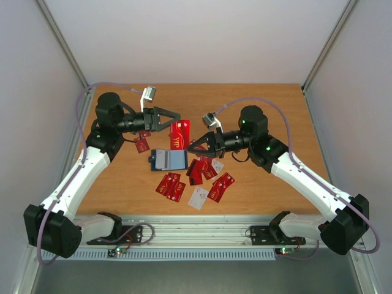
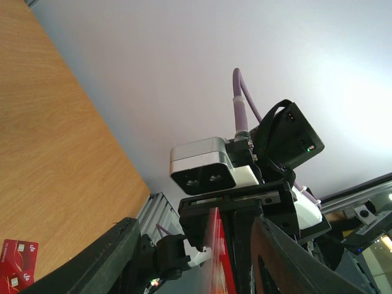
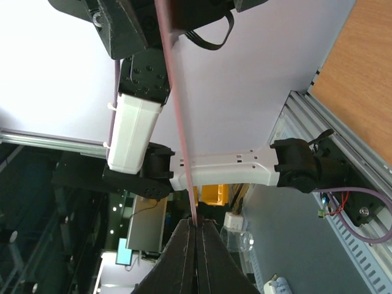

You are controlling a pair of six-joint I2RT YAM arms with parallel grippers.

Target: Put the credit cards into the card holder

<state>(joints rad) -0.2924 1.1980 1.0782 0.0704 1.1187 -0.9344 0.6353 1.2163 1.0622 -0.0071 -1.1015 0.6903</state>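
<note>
My right gripper [image 1: 191,147] is shut on the lower edge of a red credit card [image 1: 179,133] and holds it up above the table. In the right wrist view the card [image 3: 174,79] runs edge-on from my shut fingertips [image 3: 195,224] up toward the left gripper. My left gripper [image 1: 174,121] is open, and the card's far end [image 2: 223,263] sits between its spread fingers [image 2: 107,257] without being pinched. The card holder [image 1: 167,159] lies open on the table just below both grippers, dark navy with a lighter blue inside. It shows in neither wrist view.
Several loose red cards [image 1: 170,185] and white ones [image 1: 198,197] lie scattered in front of and right of the holder. Another red card [image 1: 141,142] lies under the left arm. An aluminium rail [image 1: 202,229] runs along the near table edge.
</note>
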